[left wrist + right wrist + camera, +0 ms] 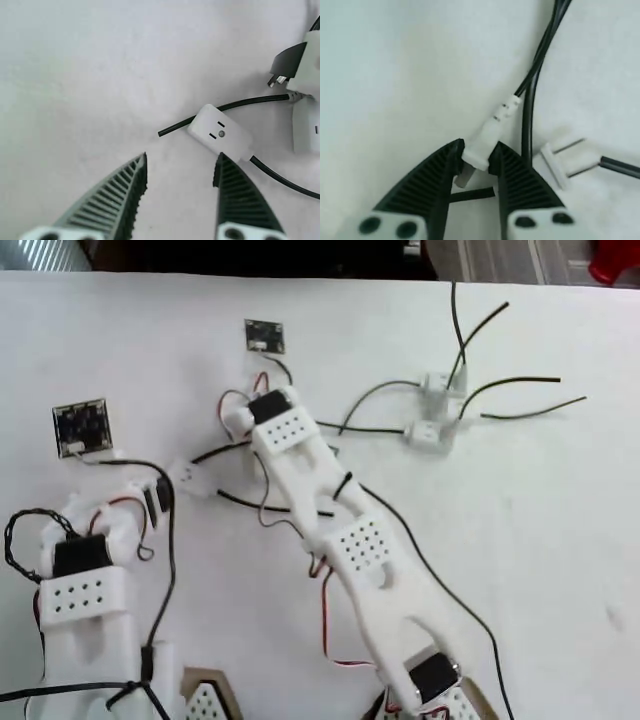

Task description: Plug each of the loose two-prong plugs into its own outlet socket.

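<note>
Left tool [182, 166]: held wide — outlet socket [220, 131] edge just beside one fingertip [225, 172].
Right tool [478, 152]: clamped on white plug [492, 129].

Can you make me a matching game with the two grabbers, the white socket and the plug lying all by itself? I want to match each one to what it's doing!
Things:
1. left gripper
2. right gripper
3. socket
4. loose plug

What it's doing:
A. lying on the table, two prongs sticking out, nothing holding it
B. open, holding nothing
C. white block with its slots showing, on a black cable
D. shut on a white plug

Right pairs: 1-B, 2-D, 3-C, 4-A
</note>
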Motion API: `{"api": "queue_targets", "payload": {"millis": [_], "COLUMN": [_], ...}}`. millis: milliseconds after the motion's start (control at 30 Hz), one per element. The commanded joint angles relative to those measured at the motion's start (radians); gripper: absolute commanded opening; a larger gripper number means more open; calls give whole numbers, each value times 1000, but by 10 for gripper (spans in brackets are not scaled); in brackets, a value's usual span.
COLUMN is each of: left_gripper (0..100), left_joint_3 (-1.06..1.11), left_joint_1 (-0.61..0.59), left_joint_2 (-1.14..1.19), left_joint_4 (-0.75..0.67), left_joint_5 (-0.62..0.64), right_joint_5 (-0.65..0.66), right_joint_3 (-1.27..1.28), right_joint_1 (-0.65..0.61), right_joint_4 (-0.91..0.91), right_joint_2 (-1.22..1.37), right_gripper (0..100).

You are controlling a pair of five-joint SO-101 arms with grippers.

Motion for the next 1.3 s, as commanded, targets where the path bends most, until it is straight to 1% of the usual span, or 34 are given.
{"api": "queue_targets", "payload": {"millis": [0, 133, 300, 367, 500, 567, 667, 833, 967, 1133, 1267], "left_gripper": [225, 225, 225, 225, 225, 225, 225, 225, 225, 225, 225], "left_joint_3": [-26, -26, -26, -26, 2, 11, 11, 11, 8, 8, 8], "left_joint_1": [-8, -8, -8, -8, -8, -8, -8, -10, -15, -12, -12], "left_joint_2": [-19, -19, -19, -18, -18, -18, -16, -16, -15, -15, -15], "left_joint_4": [-5, -5, -5, -6, -58, -81, -83, -83, -87, -87, -86], "left_joint_5": [8, 9, 11, 11, 12, 12, 12, 12, 51, 52, 51], "right_joint_5": [48, 101, 196, 258, 416, 423, 402, 422, 462, 499, 586], "right_joint_3": [-74, -160, -293, -341, -431, -431, -428, -422, -261, 126, 405], "right_joint_1": [19, 25, 18, 16, 25, 36, 73, 104, 105, 128, 189], "right_joint_4": [48, 151, 343, 400, 510, 552, 552, 561, 562, 558, 556], "right_joint_2": [-62, -107, -142, -148, -140, -150, -159, -186, -311, -578, -773], "right_gripper": [18, 16, 16, 16, 16, 16, 16, 16, 15, 16, 16]}}
